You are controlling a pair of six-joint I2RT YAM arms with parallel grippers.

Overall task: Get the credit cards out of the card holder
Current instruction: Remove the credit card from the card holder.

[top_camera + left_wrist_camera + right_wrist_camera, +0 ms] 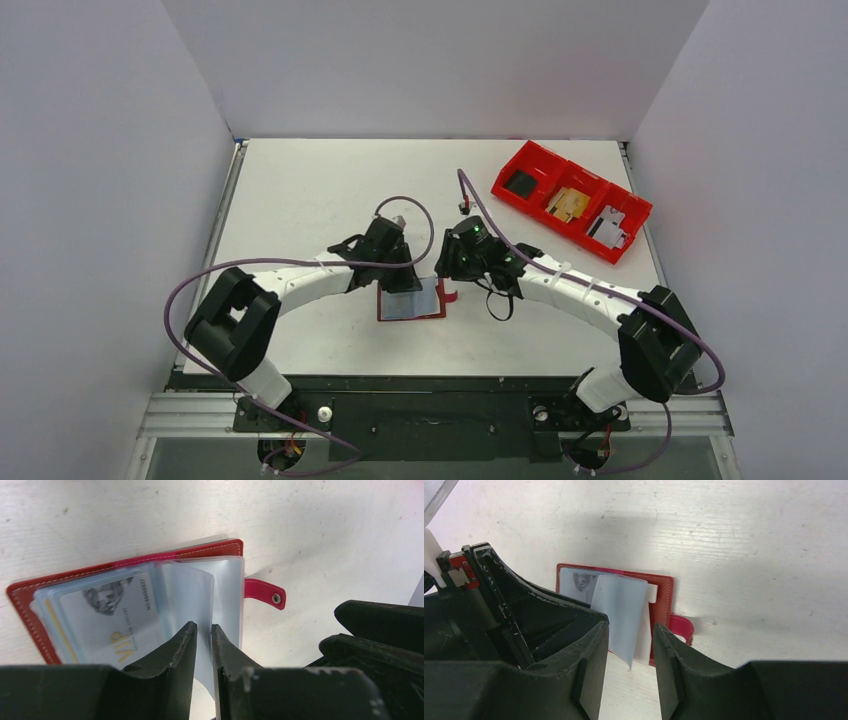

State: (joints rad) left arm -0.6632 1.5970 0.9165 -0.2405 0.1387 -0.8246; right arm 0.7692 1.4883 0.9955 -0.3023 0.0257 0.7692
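Observation:
The dark red card holder [384,312] lies open on the table between the two arms; it also shows in the left wrist view [22,600] and the right wrist view [663,605]. A pale blue-grey plastic sleeve [187,592] stands tilted up out of it, also seen in the right wrist view [621,615]. My left gripper [204,627] is shut on this sleeve's near edge. A card with a portrait and "VIP" lettering [110,615] lies in the holder's clear sleeves. My right gripper [630,630] is open just in front of the lifted sleeve, not touching it.
The holder's red snap strap [265,592] sticks out to the right. A bright red three-compartment bin [570,200] with small items stands at the back right. A small dark plug [463,208] is on the right gripper's cable.

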